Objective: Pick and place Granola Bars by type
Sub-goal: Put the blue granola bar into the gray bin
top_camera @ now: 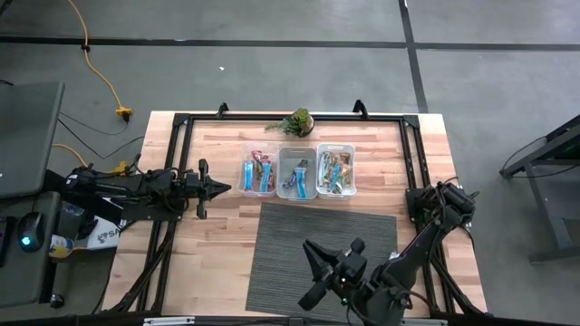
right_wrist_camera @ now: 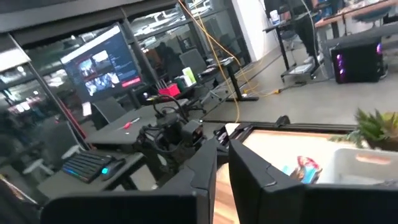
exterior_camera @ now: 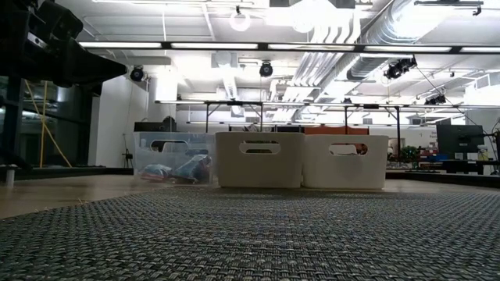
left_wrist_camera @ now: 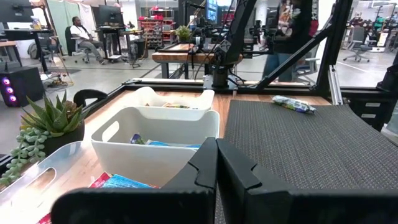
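Note:
Three clear bins stand in a row on the wooden table, beyond the dark mat. The left bin [top_camera: 260, 173] holds blue and pink-red Granola Bars, the middle bin [top_camera: 297, 173] a few blue ones, and the right bin [top_camera: 335, 170] several mixed bars. One wrapped bar [left_wrist_camera: 293, 104] lies on the mat in the left wrist view; the high view shows only a bit of it. My left gripper [top_camera: 227, 188] [left_wrist_camera: 216, 158] hovers shut just left of the left bin, pointing right. My right gripper [top_camera: 306, 272] [right_wrist_camera: 222, 158] is shut and empty over the mat's near part, pointing at the left arm.
A small green plant [top_camera: 297, 121] sits behind the bins at the table's far edge. The grey woven mat [top_camera: 326, 244] covers the near middle of the table. A black frame [top_camera: 181, 122] runs round the table. People and desks show in the room beyond.

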You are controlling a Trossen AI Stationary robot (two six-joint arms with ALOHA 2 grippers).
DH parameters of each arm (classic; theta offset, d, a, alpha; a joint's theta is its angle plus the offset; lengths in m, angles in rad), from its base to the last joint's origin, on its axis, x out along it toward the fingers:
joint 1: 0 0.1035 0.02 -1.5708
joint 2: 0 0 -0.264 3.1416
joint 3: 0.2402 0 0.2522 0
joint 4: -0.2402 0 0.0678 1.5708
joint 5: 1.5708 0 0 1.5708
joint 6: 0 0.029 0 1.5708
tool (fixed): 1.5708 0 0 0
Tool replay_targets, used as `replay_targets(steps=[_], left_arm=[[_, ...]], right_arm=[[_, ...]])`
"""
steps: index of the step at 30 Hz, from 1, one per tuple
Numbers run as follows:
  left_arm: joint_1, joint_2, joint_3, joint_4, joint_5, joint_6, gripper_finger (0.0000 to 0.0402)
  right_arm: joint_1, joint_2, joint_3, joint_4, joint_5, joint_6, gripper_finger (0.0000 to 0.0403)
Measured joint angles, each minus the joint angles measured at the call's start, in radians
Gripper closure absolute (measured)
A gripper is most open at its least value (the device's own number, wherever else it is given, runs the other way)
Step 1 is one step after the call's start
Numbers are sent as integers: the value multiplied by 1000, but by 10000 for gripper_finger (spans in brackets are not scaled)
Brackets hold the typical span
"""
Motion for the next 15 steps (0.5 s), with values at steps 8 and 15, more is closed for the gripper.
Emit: replay_targets(steps=[8,15], left_arm=[[0,0,0,0,0,0,401],[0,0,0,0,0,0,401]], right_arm=[[-37,-10,0,2,-1,-72,378],[-61,-10,0,5,-1,-110,378]])
